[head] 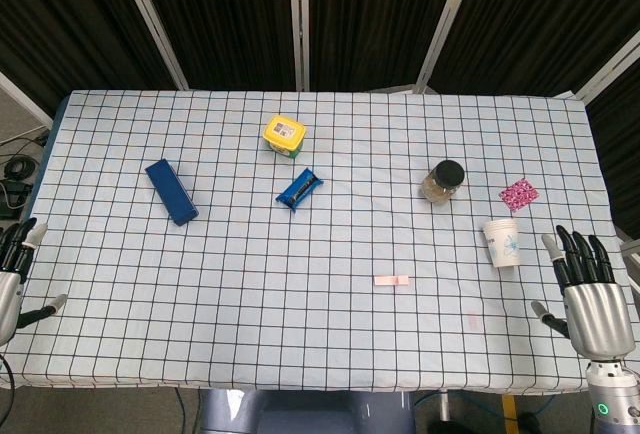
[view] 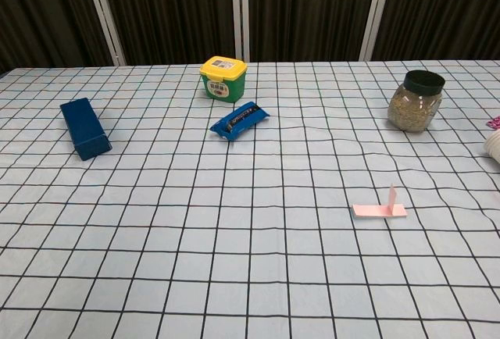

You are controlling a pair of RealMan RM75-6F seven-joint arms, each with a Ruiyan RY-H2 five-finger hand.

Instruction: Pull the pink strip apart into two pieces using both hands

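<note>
While both sets of fingers stand spread and released, holding nothing, the right hand (head: 590,299) sits at the near right edge of the table (head: 330,334), palm-back up, fingers pointing away toward the far side, thumb out to its left; the left hand (head: 15,274) is only partly in frame at the near left edge, dark fingertips up, thumb poking right over the checked cloth, nothing in it either. Neither hand shows in the chest view. Pink strip (head: 392,280) lies flat on the cloth in the near right-of-centre area, well apart from both hands, closer to the right one; in the chest view (view: 380,208) one short end near its right side is folded up and stands upright while the rest lies flat. Just left of the right hand's fingers, white paper cup (head: 502,242) with a blue print, lying on its side. Past it, a pink patterned square packet (head: 519,193) near the right edge. Left of that, a clear jar with black lid (head: 443,181), grainy brownish fill, upright. Centre: blue snack wrapper (head: 300,189) lying diagonal. Behind it a green tub with yellow lid (head: 284,136). Left side: dark blue rectangular box (head: 170,191), lying angled. Black curtain panels (head: 230,14) behind the table.
</note>
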